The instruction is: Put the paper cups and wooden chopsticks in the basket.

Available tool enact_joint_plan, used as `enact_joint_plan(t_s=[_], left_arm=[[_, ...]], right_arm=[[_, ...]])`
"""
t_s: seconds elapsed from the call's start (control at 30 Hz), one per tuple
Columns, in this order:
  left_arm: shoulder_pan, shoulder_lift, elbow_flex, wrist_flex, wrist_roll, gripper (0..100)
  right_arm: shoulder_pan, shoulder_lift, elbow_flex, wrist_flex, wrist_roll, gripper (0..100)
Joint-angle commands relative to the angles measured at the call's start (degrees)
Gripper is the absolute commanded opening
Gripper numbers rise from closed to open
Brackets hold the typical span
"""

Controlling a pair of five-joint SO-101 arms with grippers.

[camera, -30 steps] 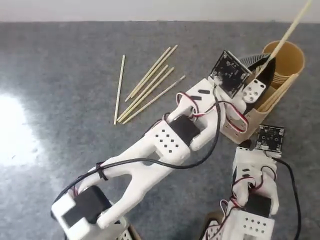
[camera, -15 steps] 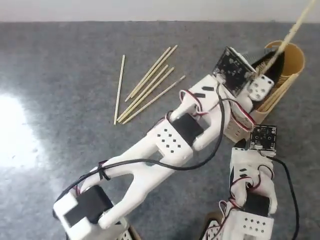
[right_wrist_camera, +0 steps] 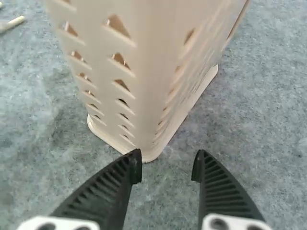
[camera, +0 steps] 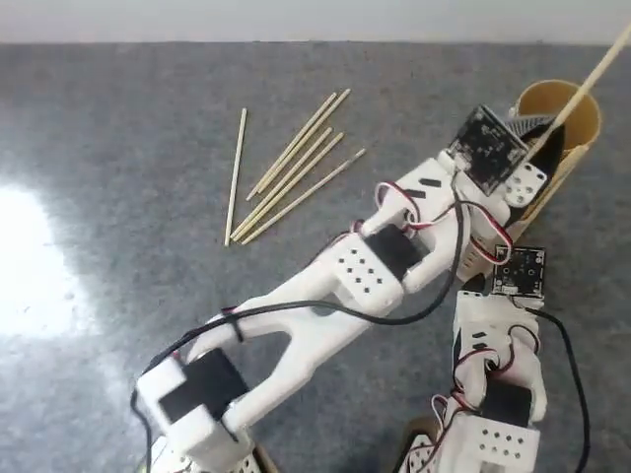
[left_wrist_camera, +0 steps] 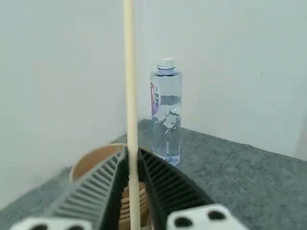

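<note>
One chopstick [camera: 593,74] is sitting pinched in my left gripper [camera: 533,158] in the high view, slanting up and outward over the paper cup [camera: 587,101]. The loose chopsticks [camera: 291,182] are lying well apart from it on the tabletop [camera: 118,148].

Left wrist view: the fingers [left_wrist_camera: 163,182] are clamping it near-upright, and the lower end looks aimed into the basket.

Right wrist view: my right gripper [right_wrist_camera: 165,170] is hovering with its fingers spread, just beside the basket [right_wrist_camera: 144,72] corner.

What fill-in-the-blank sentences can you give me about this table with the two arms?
The left gripper is shut on a wooden ____.
The right gripper is ____, facing the basket.
Beyond the paper cup stands a plastic water ____.
Missing words: chopstick; open; bottle.
</note>
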Motion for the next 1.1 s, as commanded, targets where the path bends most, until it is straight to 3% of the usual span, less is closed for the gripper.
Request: enact_joint_plan(t_s=[0.0, 0.2, 0.3, 0.57, 0.8, 1.07], left_arm=[[-0.62, 2.20, -2.86, -3.52, -0.88, 1], [-0.88, 3.52, -2.51, -0.62, -2.11, 1], [-1.23, 2.20, -2.59, 1.49, -3.52, 6], [-2.37, 1.41, -2.24, 2.37, -0.70, 16], [-1.32, -1.67, -2.95, 5.63, -1.14, 17], [2.64, -18.02, -4.79, 19.34, -13.63, 17]], right_arm=[[-0.40, -0.84, -0.09, -1.19, 0.79, 17.6], [-0.40, -0.84, 0.26, -2.07, 0.88, 10.9], [0.66, -0.84, -0.09, -2.24, 0.79, 7.4], [1.01, -0.84, -0.18, -2.15, 0.79, 7.4], [1.01, -0.84, -0.09, -2.24, 0.79, 7.4], [1.01, -0.84, -0.09, -2.24, 0.79, 7.4]])
